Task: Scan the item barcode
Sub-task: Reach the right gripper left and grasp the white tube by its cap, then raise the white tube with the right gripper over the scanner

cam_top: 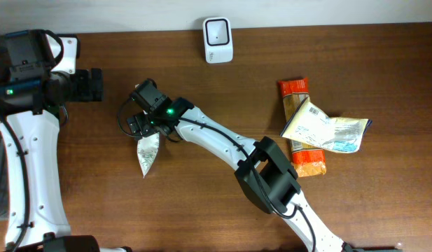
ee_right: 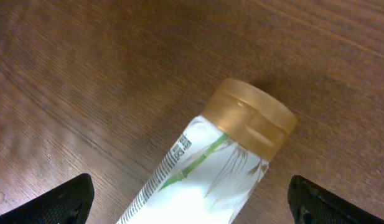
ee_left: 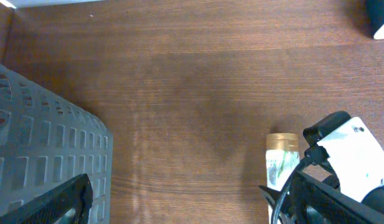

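Observation:
A white tube [ee_right: 210, 180] with a gold cap [ee_right: 251, 124] lies flat on the wooden table, a barcode [ee_right: 163, 171] running along its side. My right gripper [ee_right: 192, 205] hovers over it, open, one finger on each side of the tube and neither touching it. From overhead, the right gripper [cam_top: 151, 130] sits at the tube's [cam_top: 147, 152] cap end. The white scanner [cam_top: 218, 40] stands at the table's far edge. My left gripper [cam_top: 95, 84] is open and empty at the far left. In the left wrist view the tube [ee_left: 282, 163] lies beside the right arm [ee_left: 353, 155].
An orange snack packet [cam_top: 295, 91] and a white pouch [cam_top: 324, 129] lie in a pile at the right. A grey mesh basket [ee_left: 42, 149] stands off the table's left edge. The right arm [cam_top: 223, 140] stretches diagonally across the table's middle.

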Controlling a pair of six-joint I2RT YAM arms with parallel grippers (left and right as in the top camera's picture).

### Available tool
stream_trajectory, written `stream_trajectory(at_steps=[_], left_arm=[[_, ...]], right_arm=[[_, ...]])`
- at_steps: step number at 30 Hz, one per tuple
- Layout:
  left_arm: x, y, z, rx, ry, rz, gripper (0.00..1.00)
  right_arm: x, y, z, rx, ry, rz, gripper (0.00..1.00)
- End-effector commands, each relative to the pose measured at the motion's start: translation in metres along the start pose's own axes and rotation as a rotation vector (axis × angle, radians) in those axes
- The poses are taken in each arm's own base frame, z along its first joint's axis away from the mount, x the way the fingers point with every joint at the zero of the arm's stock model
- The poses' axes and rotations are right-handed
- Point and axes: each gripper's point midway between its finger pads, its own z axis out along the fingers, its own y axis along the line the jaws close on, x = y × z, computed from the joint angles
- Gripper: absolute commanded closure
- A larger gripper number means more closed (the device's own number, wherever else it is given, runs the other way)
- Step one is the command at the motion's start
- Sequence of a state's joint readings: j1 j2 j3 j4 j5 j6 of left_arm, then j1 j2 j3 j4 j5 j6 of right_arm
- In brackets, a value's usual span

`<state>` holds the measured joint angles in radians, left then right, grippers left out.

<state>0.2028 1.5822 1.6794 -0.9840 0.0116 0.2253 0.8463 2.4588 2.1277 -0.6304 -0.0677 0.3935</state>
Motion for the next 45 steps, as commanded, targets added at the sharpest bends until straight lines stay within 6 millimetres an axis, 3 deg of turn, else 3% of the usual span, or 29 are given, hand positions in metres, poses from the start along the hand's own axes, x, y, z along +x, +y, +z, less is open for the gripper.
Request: stream_trajectory(at_steps=[1,2,4,5,7,9,12,14,16,19,23,25,27,31,32,33,35,37,38,39,41,42,44,45], left_arm=[[-0.001,0.0,-0.001,0.007,-0.006,0.013,0.01],[-0.001,0.0,-0.001,0.007,-0.006,0.013,0.01],[-0.001,0.0,-0.001,0.007,-0.006,0.013,0.01],[-0.001,0.0,-0.001,0.007,-0.006,0.013,0.01],[-0.001,0.0,-0.001,0.007,-0.006,0.013,0.01],[-0.001,0.0,-0.001,0.007,-0.006,0.013,0.01],[-0.001,0.0,-0.001,0.007,-0.006,0.013,0.01],[-0.001,0.0,-0.001,0.007,-0.006,0.013,0.01],[-0.001,0.0,-0.001,0.007,-0.006,0.013,0.01],[-0.001,0.0,-0.001,0.007,-0.006,0.013,0.01],[-0.001,0.0,-0.001,0.007,-0.006,0.013,0.01],[-0.001,0.0,-0.001,0.007,-0.006,0.013,0.01],[-0.001,0.0,-0.001,0.007,-0.006,0.013,0.01],[-0.001,0.0,-0.001,0.007,-0.006,0.013,0.01],[-0.001,0.0,-0.001,0.007,-0.006,0.013,0.01],[-0.001,0.0,-0.001,0.007,-0.006,0.013,0.01],[-0.001,0.0,-0.001,0.007,-0.006,0.013,0.01],[-0.001,0.0,-0.001,0.007,-0.006,0.013,0.01],[-0.001,0.0,-0.001,0.007,-0.006,0.013,0.01],[-0.001,0.0,-0.001,0.007,-0.006,0.013,0.01],[-0.001,0.0,-0.001,0.007,-0.006,0.013,0.01],[-0.001,0.0,-0.001,0.007,-0.006,0.013,0.01],[-0.001,0.0,-0.001,0.007,-0.006,0.013,0.01],[-0.001,0.0,-0.001,0.007,-0.006,0.013,0.01]], right_arm=[[0.028,-0.005,0.029,0.017,0.071,0.003,0.06],[0.032,-0.004,0.029,0.011,0.09,0.005,0.15],[0.04,-0.003,0.028,-0.005,0.127,0.009,0.44],[0.047,-0.004,0.027,0.0,0.157,0.011,0.64],[0.055,-0.016,0.024,0.024,0.201,0.02,0.88],[0.064,-0.029,0.011,-0.05,0.292,-0.025,0.96],[0.076,-0.045,-0.014,-0.288,0.418,-0.027,0.96],[0.078,-0.068,-0.029,-0.359,0.453,-0.013,0.82],[0.082,-0.094,-0.039,-0.355,0.479,-0.015,0.48],[0.069,-0.117,-0.06,-0.357,0.475,0.009,0.4],[0.043,-0.145,-0.113,-0.344,0.465,0.044,0.28],[0.055,-0.147,-0.113,-0.357,0.503,0.029,0.23],[0.077,-0.138,-0.102,-0.368,0.569,0.036,0.2],[0.144,-0.117,-0.071,-0.399,0.729,0.045,0.21],[0.153,-0.115,-0.067,-0.411,0.741,0.054,0.21],[0.165,-0.115,-0.061,-0.425,0.755,0.068,0.32],[0.17,-0.114,-0.059,-0.442,0.757,0.082,0.67],[0.169,-0.114,-0.058,-0.443,0.753,0.08,0.89],[0.169,-0.114,-0.059,-0.446,0.752,0.081,0.96],[0.167,-0.114,-0.059,-0.446,0.749,0.079,0.96],[0.145,-0.111,-0.063,-0.501,0.684,0.101,0.96],[0.12,-0.111,-0.071,-0.558,0.613,0.127,0.96],[0.068,-0.123,-0.105,-0.594,0.472,0.142,0.96],[0.053,-0.128,-0.121,-0.592,0.432,0.142,0.96]])
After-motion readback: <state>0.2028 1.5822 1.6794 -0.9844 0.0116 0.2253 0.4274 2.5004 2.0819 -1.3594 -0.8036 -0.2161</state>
